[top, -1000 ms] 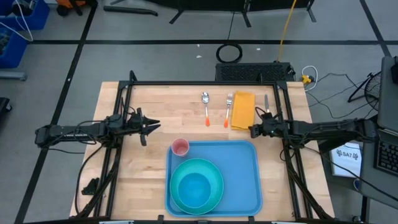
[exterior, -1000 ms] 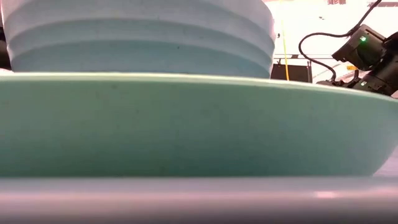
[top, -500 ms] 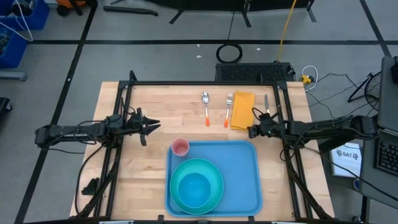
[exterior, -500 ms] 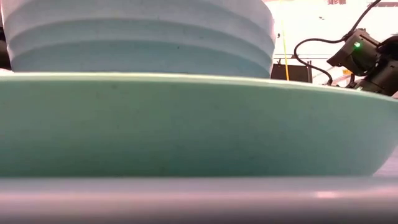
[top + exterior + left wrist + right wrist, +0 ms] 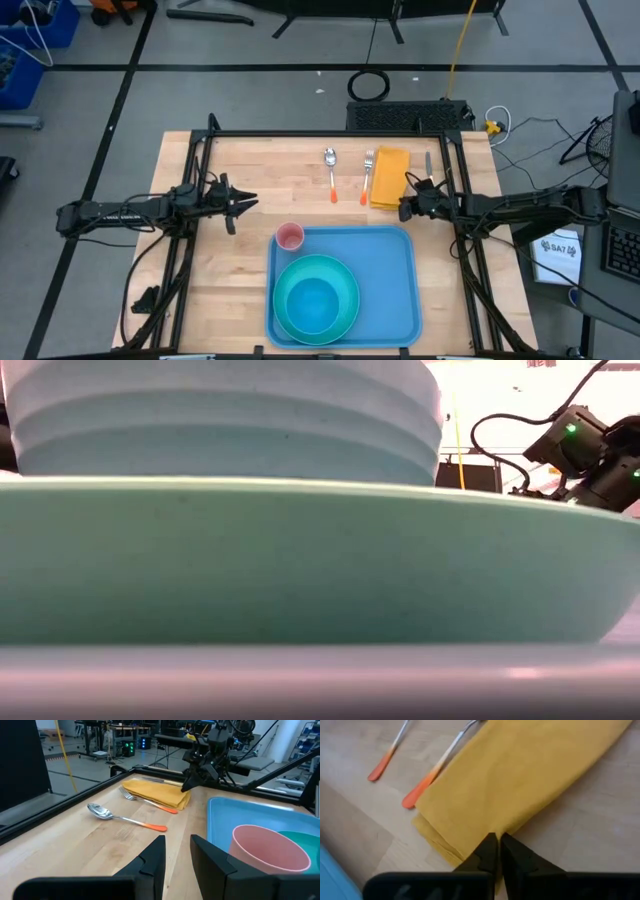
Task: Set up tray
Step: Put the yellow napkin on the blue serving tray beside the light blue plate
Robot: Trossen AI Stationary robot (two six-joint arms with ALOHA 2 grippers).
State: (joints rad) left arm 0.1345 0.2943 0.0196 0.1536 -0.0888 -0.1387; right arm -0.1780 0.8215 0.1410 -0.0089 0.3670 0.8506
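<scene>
Large flat light-blue plastic tray sits on the wooden worktop, just beside and below the right end effector, already carrying a round teal plate with a blue bowl and a pink cup. Step in hand looks like fetching the folded yellow cloth napkin: right fingers pressed nearly together at its near edge, cloth pinched. Next it probably needs a lift and carry to the tray. Orange-handled fork lies touching the napkin's far side, spoon beyond. Left end effector waits spread, well apart.
</scene>
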